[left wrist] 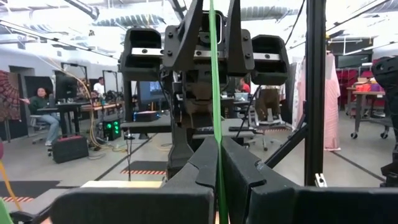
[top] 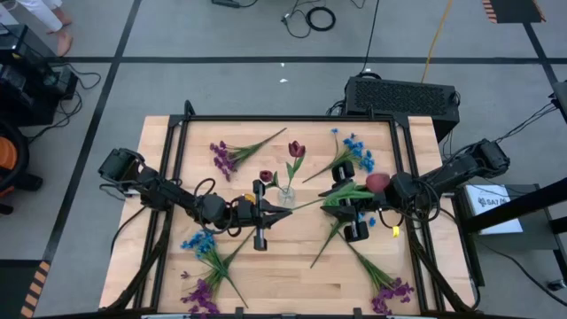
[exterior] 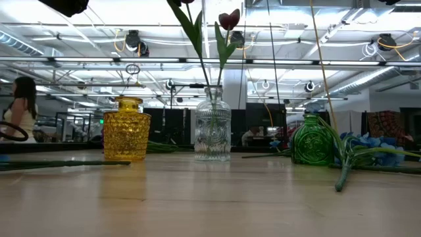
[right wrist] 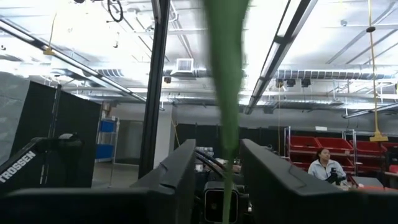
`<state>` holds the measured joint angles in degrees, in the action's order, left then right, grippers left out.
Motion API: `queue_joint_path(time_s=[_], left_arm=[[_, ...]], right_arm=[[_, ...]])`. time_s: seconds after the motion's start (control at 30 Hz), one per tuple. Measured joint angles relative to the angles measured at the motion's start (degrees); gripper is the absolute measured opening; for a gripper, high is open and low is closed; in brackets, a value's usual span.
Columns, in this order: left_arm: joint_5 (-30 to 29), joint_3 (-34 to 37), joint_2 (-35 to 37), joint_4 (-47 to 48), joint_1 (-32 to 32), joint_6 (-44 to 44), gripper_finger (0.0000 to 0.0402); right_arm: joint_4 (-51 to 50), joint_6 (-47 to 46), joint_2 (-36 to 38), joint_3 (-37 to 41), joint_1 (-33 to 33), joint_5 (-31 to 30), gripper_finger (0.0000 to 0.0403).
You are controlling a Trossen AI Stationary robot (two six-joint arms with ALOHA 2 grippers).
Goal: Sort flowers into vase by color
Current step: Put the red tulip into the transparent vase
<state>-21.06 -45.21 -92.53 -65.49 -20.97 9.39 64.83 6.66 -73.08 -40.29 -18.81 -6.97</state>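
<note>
Grippers facing — left gripper point(top: 282, 212), right gripper point(top: 330, 200), stem point(top: 306, 204) between

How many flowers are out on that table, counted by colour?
Purple sprigs: 3
Blue sprigs: 3
Dark red flowers: 3
Total: 9
</note>
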Motion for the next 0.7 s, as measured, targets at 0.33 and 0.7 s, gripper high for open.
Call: queue_joint_path(time_s=[0.33,0.7], left_arm=[[-2.92,-0.06,0.00,0.29,0.00,-0.63,0.0027],[-7.89,-0.09,8.11,22.13,-3.09,-3.56,0.0221]], right_arm=[[0.08,0.28,0.00,0.00,-0.02,-0.11,0.0010],[-6.25,2.56,3.97,0.00,-1.40,-3.51,0.0002]])
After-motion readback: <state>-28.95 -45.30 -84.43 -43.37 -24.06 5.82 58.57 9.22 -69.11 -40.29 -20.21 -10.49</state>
